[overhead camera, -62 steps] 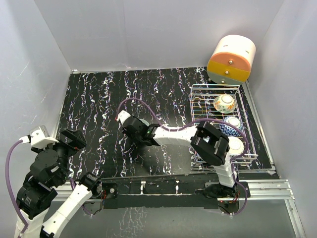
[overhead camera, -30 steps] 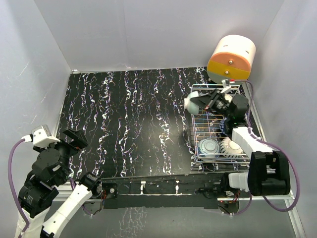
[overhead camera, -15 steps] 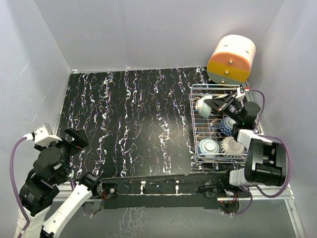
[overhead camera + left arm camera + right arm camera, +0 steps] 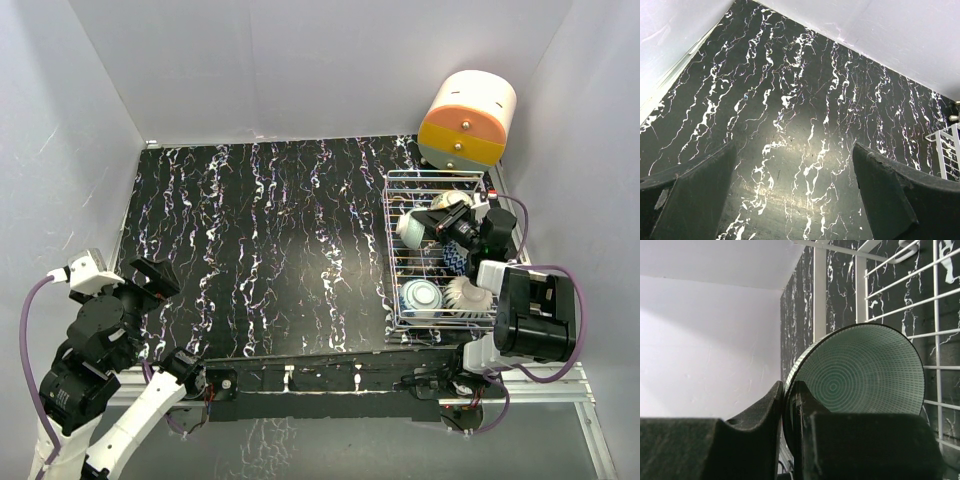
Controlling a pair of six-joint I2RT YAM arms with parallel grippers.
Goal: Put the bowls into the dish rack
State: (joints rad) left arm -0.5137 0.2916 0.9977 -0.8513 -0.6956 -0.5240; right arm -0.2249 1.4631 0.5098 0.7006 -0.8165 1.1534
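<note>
The dish rack (image 4: 389, 260) is seen at the right of the black table (image 4: 250, 230). The left gripper (image 4: 794, 150) is spread wide above the table, and nothing is held in it. The right gripper (image 4: 788, 390) is pressed nearly together, and the rim of the mint green bowl (image 4: 407, 229) is pinched in it. The bowl is held on its side over the rack's far half, by the left edge. Since a moment ago, the bowl has been brought a bit lower.

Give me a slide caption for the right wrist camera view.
Right gripper pinching the rim of a mint green bowl, with the wire dish rack behind it.
</note>
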